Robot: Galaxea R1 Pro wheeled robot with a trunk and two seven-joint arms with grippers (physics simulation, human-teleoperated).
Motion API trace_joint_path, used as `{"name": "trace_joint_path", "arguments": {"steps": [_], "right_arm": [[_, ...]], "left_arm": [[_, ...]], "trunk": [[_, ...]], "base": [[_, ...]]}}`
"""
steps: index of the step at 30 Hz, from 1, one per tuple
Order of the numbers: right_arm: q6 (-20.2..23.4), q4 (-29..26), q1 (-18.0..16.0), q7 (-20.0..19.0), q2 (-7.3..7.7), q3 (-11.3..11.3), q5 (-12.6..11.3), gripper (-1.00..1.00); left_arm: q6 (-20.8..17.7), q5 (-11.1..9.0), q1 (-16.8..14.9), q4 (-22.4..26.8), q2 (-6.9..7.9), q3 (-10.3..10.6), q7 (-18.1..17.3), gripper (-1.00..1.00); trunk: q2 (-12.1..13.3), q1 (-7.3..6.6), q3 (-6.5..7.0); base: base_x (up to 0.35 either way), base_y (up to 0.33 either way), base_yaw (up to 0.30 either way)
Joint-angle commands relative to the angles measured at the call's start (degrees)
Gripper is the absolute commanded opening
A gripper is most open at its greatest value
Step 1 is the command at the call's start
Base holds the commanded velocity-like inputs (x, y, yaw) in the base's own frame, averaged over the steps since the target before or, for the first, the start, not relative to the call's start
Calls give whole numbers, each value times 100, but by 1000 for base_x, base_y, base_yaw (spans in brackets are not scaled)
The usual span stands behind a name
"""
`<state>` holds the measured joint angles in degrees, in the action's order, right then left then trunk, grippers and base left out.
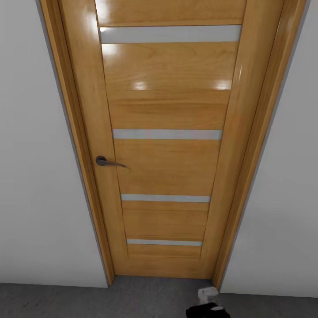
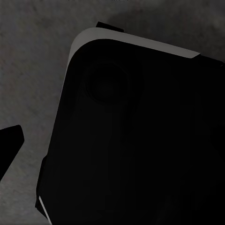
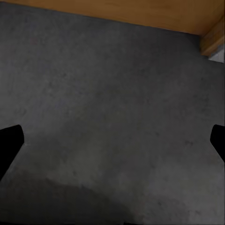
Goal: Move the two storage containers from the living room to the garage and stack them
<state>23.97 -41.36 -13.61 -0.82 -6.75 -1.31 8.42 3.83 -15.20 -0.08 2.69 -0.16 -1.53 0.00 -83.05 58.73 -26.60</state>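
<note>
1. Straight ahead in the head view, a honey-brown wooden door (image 1: pixel 168 145) takes up the middle of the frame, from the top edge down to the floor line. It is closed in its frame.
2. The door has four pale horizontal strips (image 1: pixel 167 134) set across its middle panel, one near the top, one at mid-height, two lower down. Glare spots sit on the upper panels.
3. A dark metal lever handle (image 1: pixel 108 162) is on the door's left side, about mid-height, lever pointing toward the door's centre.
4. Plain pale grey wall (image 1: pixel 39 176) flanks the door frame on both sides.
5. Along the bottom of the frame runs a band of dark grey, mottled floor (image 1: pixel 88 302). This concrete-look surface and the panelled door fit the garage.
6. At the bottom edge, right of centre, a small black-and-white part of the robot (image 1: pixel 207 304) pokes into view; which part it is cannot be told.
7. Left wrist view: a large black body with a rounded pale-edged corner (image 2: pixel 140 140) covers most of the frame, grey concrete floor beyond it in the upper left. One dark fingertip (image 2: pixel 10 145) of the left tool shows at the left edge; the other is hidden, so whether that tool is spread or pressed together cannot be told.
8. Right wrist view: the right tool (image 3: pixel 112 145) is spread wide, dark fingertips at the left and right edges, nothing between them. Below it is bare concrete floor (image 3: pixel 108 93); the door's wooden bottom edge (image 3: pixel 140 11) crosses the top of the frame.
9. Storage bins: not seen from here.
</note>
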Motion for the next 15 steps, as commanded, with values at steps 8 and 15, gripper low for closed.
{"name": "trace_joint_path", "arguments": {"steps": [8,15], "right_arm": [[455,875,-2225,8,-325,-361,156,100],[440,925,-2554,3,-325,-445,190,100]], "left_arm": [[13,-18,0,3,-1,-4,0,100],[13,-18,0,3,-1,3,0,100]], "trunk": [[-3,0,-7],[-3,0,-7]], "base": [[0,0,0],[0,0,0]]}}
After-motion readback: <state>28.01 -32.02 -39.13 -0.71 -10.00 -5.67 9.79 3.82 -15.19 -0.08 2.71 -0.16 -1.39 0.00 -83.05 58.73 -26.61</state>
